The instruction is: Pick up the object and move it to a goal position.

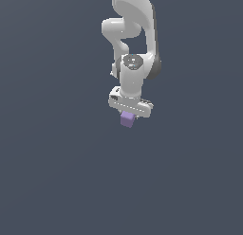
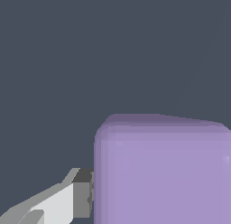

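The light-purple cube (image 1: 127,119) sits just under the white gripper (image 1: 128,116) in the exterior view, partly covered by the gripper's body. In the wrist view the cube (image 2: 162,171) looms large and close, and one grey-tipped finger (image 2: 82,193) presses against its side; the other finger is out of frame. The gripper is shut on the cube. I cannot tell whether the cube rests on the floor or hangs above it.
The white arm (image 1: 135,30) reaches down from the top of the exterior view. A plain dark grey-blue surface (image 1: 47,158) fills the rest of both views. No goal marker shows.
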You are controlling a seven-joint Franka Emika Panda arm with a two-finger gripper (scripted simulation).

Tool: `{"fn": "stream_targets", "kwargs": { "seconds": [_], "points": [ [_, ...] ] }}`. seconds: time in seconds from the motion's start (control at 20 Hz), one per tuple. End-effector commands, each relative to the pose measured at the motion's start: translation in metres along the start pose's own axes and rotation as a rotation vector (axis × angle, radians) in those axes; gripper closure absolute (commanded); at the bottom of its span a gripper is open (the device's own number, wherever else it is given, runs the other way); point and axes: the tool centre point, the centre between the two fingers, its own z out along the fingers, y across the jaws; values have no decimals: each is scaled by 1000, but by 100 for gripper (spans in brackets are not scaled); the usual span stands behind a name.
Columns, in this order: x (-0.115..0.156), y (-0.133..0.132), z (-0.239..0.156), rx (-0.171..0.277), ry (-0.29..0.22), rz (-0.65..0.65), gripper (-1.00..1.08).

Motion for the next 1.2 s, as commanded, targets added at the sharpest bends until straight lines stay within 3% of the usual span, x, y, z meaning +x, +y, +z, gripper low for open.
{"fn": "stream_targets", "kwargs": {
  "seconds": [0.0, 0.65, 1.15],
  "points": [
    [-18, -18, -18, 0, 1, -1, 108],
    [-98, -104, -103, -2, 2, 0, 108],
    [-116, -128, -124, 0, 1, 0, 108]
  ]
}}
